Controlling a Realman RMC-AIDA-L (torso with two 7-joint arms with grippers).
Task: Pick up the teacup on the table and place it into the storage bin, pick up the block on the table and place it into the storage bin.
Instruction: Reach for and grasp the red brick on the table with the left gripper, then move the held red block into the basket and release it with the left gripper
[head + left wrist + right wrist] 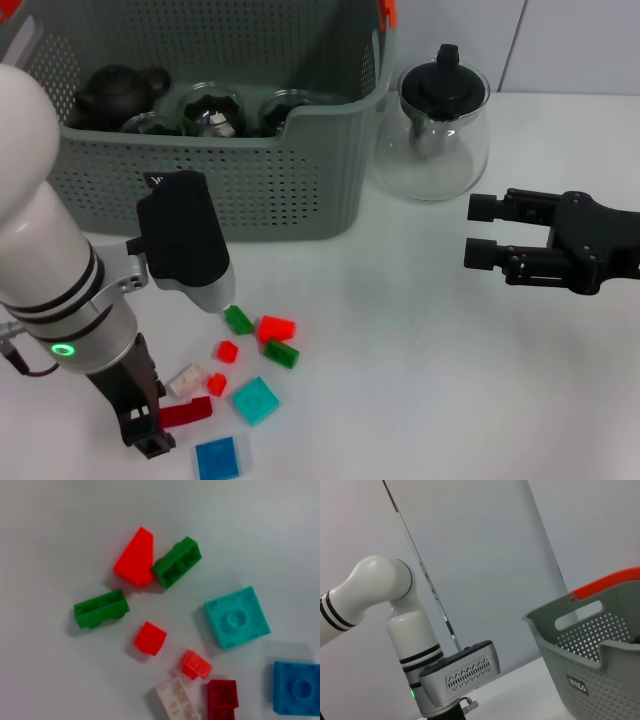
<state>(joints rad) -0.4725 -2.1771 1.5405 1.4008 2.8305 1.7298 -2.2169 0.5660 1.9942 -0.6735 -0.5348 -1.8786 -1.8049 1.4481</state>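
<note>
Meanwhile, at my remote station, the bin (300,190) fills the upper left of the head view, and I can make out a dark teapot (120,90) and what look like glass cups (210,112) inside it, so I judge the teacup half of the job done; no cup stands loose on the table (430,330). Left of centre along the bottom edge, the blocks (240,370) lie scattered on the white surface, none of them in the bin as far as I can see, so the block half is still ahead. My left gripper (150,440) hangs at the lower left corner, just beside the dark red block (187,411); whether its claw is spread or closed I cannot tell. The left wrist view looks straight down on the pile: a red wedge (135,557) touching a green block (176,561) at upper centre, a teal plate (236,617) at right. My right gripper (485,232) waits at the right edge, claw spread and holding nothing, below a glass pot (432,130) that stands just right of the bin.
</note>
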